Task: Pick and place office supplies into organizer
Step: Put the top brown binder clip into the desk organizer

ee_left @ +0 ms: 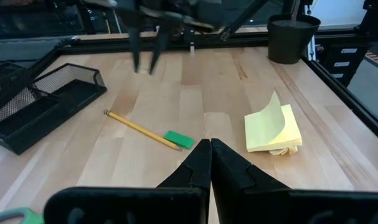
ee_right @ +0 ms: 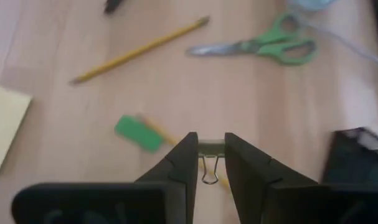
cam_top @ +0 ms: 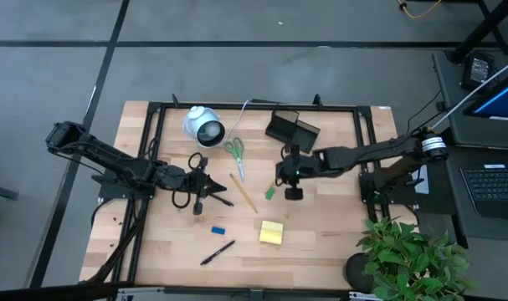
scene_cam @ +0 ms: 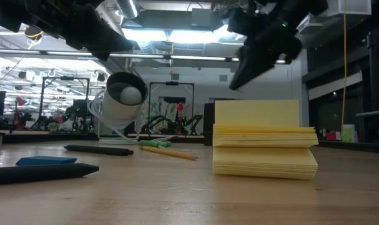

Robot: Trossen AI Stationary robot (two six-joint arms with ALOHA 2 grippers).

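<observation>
My right gripper [ee_right: 208, 152] hovers above the table's middle [cam_top: 289, 177], shut on a small green binder clip [ee_right: 208, 148]. Below it lie a pencil and a green eraser [ee_right: 137, 132]. My left gripper [ee_left: 208, 158] is shut on nothing, left of centre [cam_top: 205, 186], above a black pen [cam_top: 213, 199]. The black mesh organizer [cam_top: 291, 128] stands toward the far edge. Flat on the wood lie the green-handled scissors [cam_top: 234, 155], a second pencil [cam_top: 243, 192], the blue eraser [cam_top: 218, 229], the yellow sticky pad [cam_top: 272, 232] and another black pen [cam_top: 217, 252]. My right gripper pinches the binder clip's green body [ee_right: 208, 148] between its two fingers, coming from above and pointing down. The clip's wire handles [ee_right: 208, 174] show in the gap between the fingers. The clip is lifted clear of the table.
A white round device with a dark centre [cam_top: 203, 125] and its cable sit at the far left of the work area. A potted plant [cam_top: 404, 259] stands at the near right corner. Black frame rails [cam_top: 254, 107] border the table. The sticky pad's top sheet [ee_left: 273, 112] curls up.
</observation>
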